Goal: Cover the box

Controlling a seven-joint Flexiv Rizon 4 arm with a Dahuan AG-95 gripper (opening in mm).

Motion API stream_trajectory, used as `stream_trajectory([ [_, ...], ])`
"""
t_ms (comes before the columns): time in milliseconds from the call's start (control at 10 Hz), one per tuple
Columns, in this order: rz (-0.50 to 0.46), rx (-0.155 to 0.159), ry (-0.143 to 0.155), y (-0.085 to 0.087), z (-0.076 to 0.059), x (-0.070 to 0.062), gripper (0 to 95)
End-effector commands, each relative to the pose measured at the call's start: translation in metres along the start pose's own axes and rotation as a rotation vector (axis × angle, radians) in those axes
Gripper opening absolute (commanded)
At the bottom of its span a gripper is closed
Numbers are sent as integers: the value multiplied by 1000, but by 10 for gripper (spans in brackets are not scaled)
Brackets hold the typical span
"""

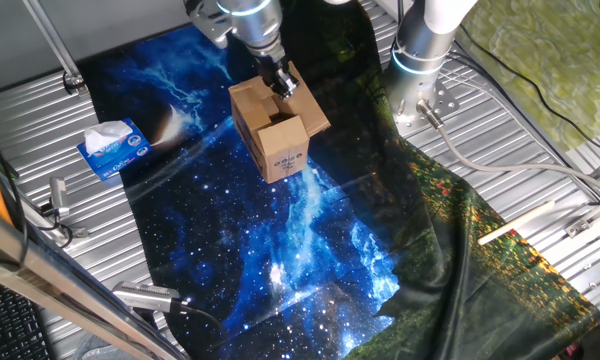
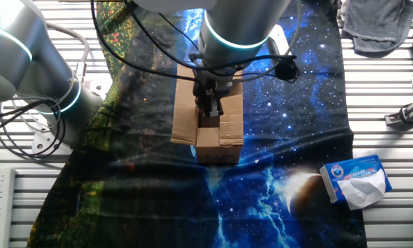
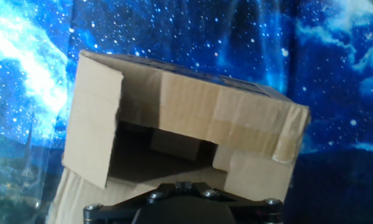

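The gripper's dark base sits at the bottom edge of the hand view, right over the box [image 3: 193, 143], whose top is partly folded in with a dark opening left at the middle. The box stands on the starry blue cloth [image 1: 280, 250] (dark printed marks facing the bottom in one fixed view). The gripper [image 1: 280, 82] reaches down at the box top; how its jaws stand I cannot tell. A blue and white tissue box [image 1: 113, 148] lies well apart
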State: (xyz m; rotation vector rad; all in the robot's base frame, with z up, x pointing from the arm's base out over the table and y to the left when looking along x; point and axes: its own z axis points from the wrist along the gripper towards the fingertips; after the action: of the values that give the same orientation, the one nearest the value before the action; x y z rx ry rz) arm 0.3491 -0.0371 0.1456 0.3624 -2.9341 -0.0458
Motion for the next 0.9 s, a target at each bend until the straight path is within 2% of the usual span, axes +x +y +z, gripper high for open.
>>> stream_trajectory([
  [100, -7, 12, -30, 1, 2, 1, 0],
  [900, -19, 18, -15, 0, 2, 1, 0],
])
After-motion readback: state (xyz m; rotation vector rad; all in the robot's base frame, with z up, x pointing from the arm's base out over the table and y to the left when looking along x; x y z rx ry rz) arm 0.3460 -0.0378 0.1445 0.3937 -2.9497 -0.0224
